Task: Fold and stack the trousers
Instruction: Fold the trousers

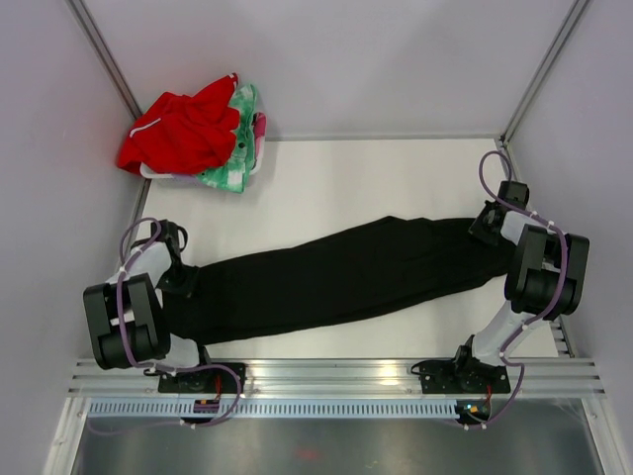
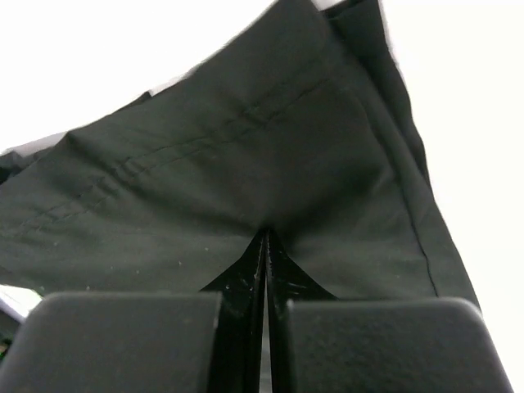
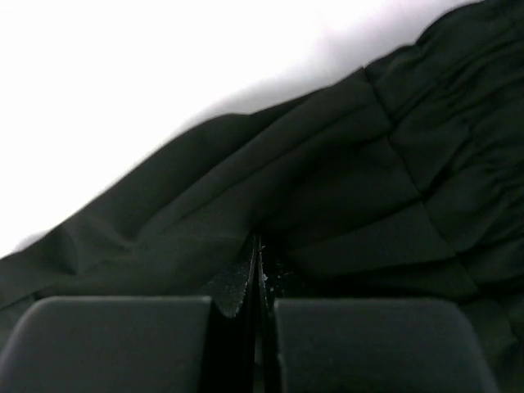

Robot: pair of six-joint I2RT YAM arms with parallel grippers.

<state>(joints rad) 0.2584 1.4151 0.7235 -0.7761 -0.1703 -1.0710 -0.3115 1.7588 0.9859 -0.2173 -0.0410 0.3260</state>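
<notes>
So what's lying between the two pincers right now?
Only the trousers, running across the table from the left pincer to the right pincer, each shut on the fabric. The top view shows the whole stretch.

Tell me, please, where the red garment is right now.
In the top view, the red garment lies in the far left corner, heaped against the green-and-pink cloth, beyond the trousers.

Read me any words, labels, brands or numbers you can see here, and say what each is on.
No readable text anywhere. The trousers, red garment, patterned cloth and table carry no visible print; small coloured spots on the arm bases are too tiny to read.
</notes>
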